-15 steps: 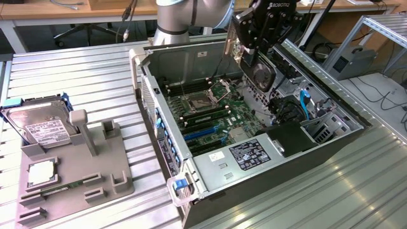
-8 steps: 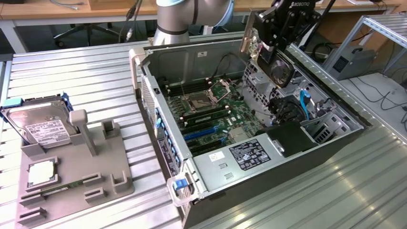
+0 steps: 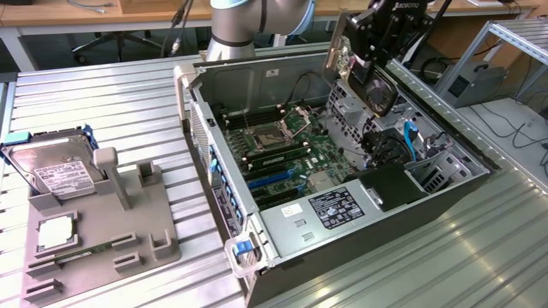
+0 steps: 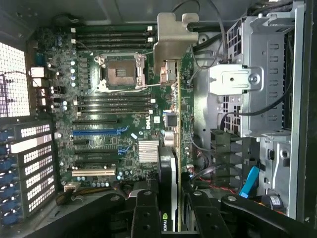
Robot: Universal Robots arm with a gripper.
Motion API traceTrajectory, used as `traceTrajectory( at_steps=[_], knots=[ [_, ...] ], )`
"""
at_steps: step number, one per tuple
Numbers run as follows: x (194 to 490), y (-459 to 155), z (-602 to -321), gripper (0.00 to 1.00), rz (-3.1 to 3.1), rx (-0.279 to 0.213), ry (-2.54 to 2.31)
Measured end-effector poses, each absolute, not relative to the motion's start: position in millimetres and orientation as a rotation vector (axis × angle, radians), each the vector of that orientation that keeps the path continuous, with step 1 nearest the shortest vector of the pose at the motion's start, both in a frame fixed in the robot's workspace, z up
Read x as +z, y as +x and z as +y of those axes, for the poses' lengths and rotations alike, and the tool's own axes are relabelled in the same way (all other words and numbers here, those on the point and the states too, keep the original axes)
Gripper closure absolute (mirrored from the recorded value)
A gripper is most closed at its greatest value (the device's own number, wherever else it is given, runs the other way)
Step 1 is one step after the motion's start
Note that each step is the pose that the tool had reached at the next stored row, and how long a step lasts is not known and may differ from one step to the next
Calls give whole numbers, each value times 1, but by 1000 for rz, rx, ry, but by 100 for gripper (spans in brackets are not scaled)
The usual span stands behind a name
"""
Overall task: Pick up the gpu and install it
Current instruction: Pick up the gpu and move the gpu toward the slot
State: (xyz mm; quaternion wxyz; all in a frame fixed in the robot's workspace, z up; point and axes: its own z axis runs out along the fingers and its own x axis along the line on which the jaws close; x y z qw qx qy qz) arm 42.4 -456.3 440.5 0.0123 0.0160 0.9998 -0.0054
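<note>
Above the far side of the open case (image 3: 411, 231), had the gripper (image 3: 376, 38) clenched on the gpu (image 3: 366, 80), card hanging on edge, high over the motherboard (image 3: 283, 147); judged for clearance over case walls and drive cage (image 4: 257, 49). Saw no contact with the blue slot (image 4: 94, 132), so not seated yet. Noted the hard drive (image 3: 56, 170) parked in its fixture (image 3: 111, 237) at the exterior view's left, well apart.

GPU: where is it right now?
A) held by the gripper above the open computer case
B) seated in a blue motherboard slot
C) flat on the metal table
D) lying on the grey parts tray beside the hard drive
A: the gripper is clamped on the gpu, which hangs over the motherboard of the open case, not yet in any slot.
</note>
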Motion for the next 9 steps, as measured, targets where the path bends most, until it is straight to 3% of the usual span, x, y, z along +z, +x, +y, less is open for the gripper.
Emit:
traceTrajectory(
  at_steps=[9],
  knots=[
    [437, 48, -456, 73, 3117, -3, 50]
  ],
)
